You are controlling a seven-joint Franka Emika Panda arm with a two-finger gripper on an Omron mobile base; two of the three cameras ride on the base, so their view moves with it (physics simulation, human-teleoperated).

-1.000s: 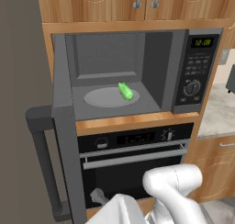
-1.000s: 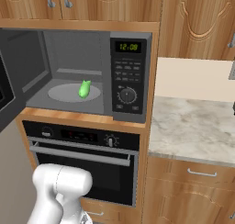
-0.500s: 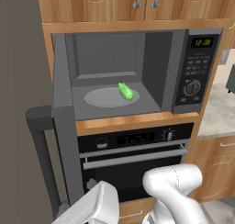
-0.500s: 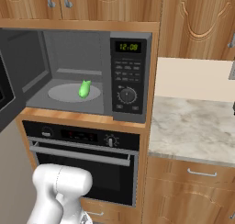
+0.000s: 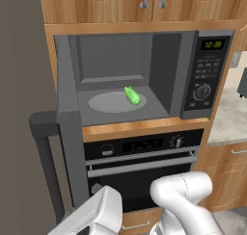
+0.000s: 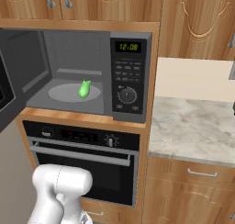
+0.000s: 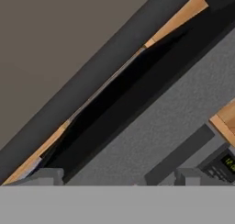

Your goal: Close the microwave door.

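Arm swinging left and low since earlier frame, white forearm now under microwave door (image 5: 67, 128). Door standing wide open at left of microwave (image 5: 144, 80), green item (image 5: 132, 95) on turntable. Tool (image 7: 117, 181) fingertips spread apart, holding nothing. Closing push just begun.

Glossy white rounded arm (image 5: 185, 195) links
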